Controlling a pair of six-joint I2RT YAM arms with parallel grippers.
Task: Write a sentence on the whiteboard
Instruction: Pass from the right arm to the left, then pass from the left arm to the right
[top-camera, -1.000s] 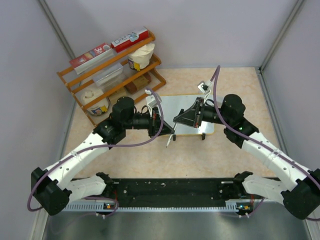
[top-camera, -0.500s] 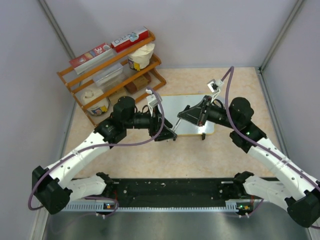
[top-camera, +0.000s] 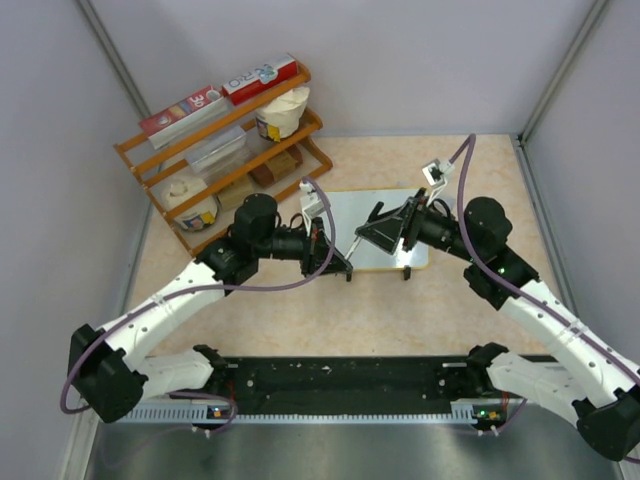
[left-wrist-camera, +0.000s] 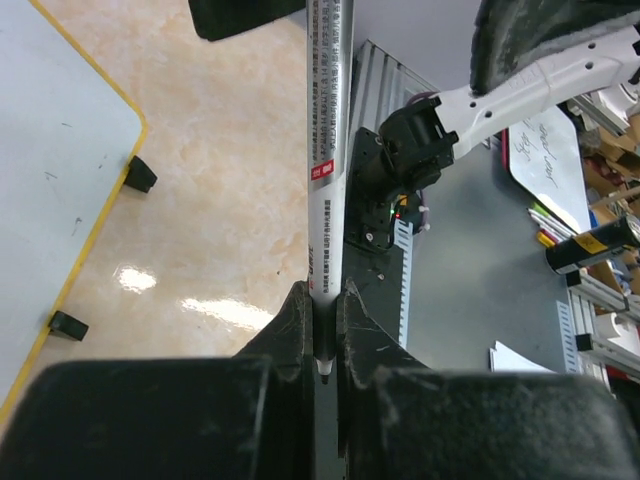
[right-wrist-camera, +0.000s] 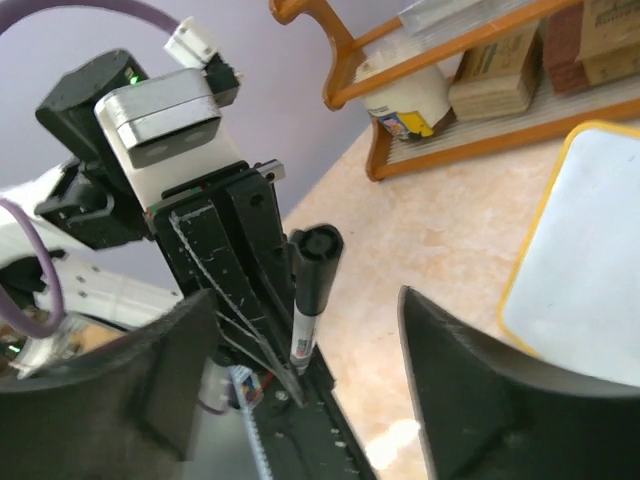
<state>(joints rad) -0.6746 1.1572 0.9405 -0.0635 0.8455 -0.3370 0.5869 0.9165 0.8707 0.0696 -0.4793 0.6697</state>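
The whiteboard (top-camera: 352, 210) lies flat mid-table, its yellow-tan frame showing in the left wrist view (left-wrist-camera: 60, 170) and in the right wrist view (right-wrist-camera: 590, 260). Its visible surface is white with a few faint specks; the sentence is out of view. My left gripper (top-camera: 338, 265) (left-wrist-camera: 322, 300) is shut on the tip end of a silver-white marker (top-camera: 356, 243) (left-wrist-camera: 328, 150) just off the board's front-left corner. The marker's black end (right-wrist-camera: 316, 248) points toward my right gripper (top-camera: 373, 231) (right-wrist-camera: 308, 296), which stands open around it without touching.
A wooden rack (top-camera: 230, 140) with boxes and tubs stands at the back left, close behind my left arm. Two small black feet (left-wrist-camera: 140, 175) stick out from the board's near edge. The black base rail (top-camera: 340, 375) runs along the front. Grey walls close both sides.
The marker has passed from my right gripper to my left. The left jaws opened and then shut on it; the right jaws opened and drew back a little to the right.
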